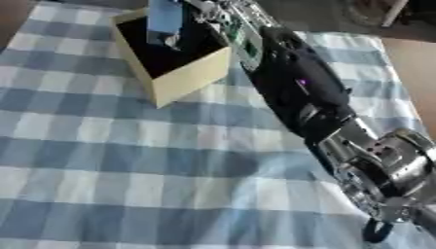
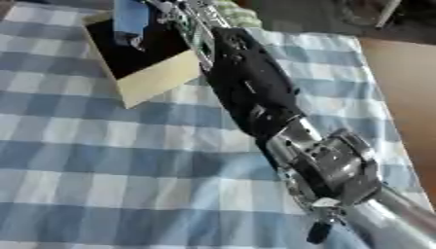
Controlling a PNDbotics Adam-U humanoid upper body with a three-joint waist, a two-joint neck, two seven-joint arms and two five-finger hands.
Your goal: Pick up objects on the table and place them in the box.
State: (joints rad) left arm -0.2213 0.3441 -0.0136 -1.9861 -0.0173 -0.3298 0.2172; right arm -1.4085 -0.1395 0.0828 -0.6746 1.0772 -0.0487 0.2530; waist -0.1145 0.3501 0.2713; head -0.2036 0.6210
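An open cardboard box [image 1: 191,78] with a dark inside stands at the far left of the blue-and-white checked tablecloth [image 1: 128,160]. My right arm reaches from the lower right up to the box, and its hand [image 1: 213,19] is over the box's right wall at the top edge of the view. A flat blue object [image 1: 164,17] hangs upright over the box's opening. The hand's fingers appear curled on it, and a grey fingertip [image 1: 172,41] shows just under it. The top of the hand and the top of the blue object are cut off. My left hand shows in neither view.
The cloth's right edge [image 1: 400,73] runs beside my forearm, with brown table top beyond it. Something pale green [image 2: 237,15] lies behind the arm at the far edge. The near and left parts of the cloth show only the checks.
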